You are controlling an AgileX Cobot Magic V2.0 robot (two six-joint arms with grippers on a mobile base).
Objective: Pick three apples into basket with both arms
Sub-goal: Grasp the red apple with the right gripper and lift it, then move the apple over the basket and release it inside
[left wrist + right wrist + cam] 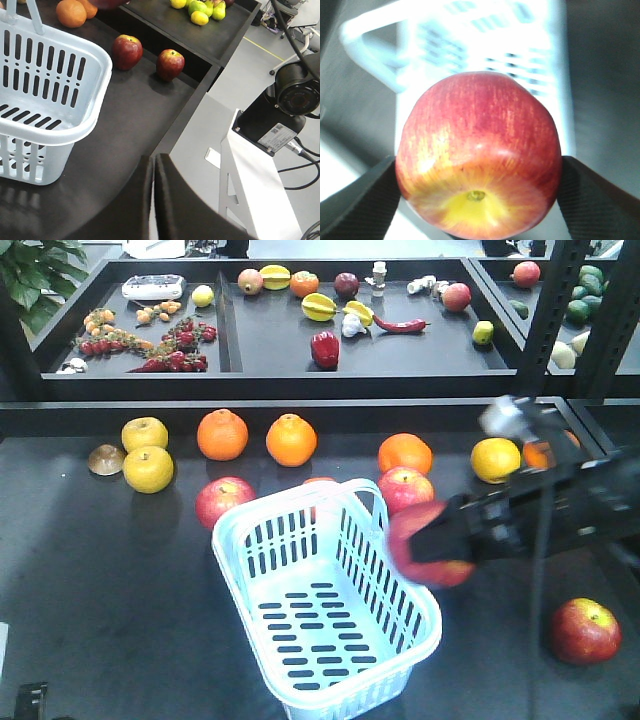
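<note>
Right claw (440,540): you have it clamped on a red apple (479,150), at the basket (290,530) right rim.
Left claw (154,200): you'll see it pinched flat, nothing held, above the worktop (125,125) edge near the basket.

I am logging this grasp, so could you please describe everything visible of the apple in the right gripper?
The apple is round, glossy red with fine streaks, yellow around the end facing the wrist camera. The right gripper's black fingers pinch its two sides. It hangs aloft at the pale blue basket's rim, blurred in the front view.
</note>
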